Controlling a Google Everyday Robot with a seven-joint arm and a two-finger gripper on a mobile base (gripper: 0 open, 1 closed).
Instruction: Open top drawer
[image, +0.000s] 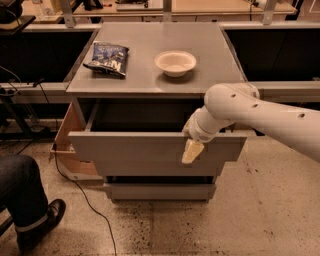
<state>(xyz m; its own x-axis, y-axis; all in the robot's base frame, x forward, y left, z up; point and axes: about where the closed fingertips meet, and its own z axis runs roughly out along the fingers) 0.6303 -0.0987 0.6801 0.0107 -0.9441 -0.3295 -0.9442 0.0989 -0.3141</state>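
White bowl (175, 63) beside probable snack bag (107, 58)
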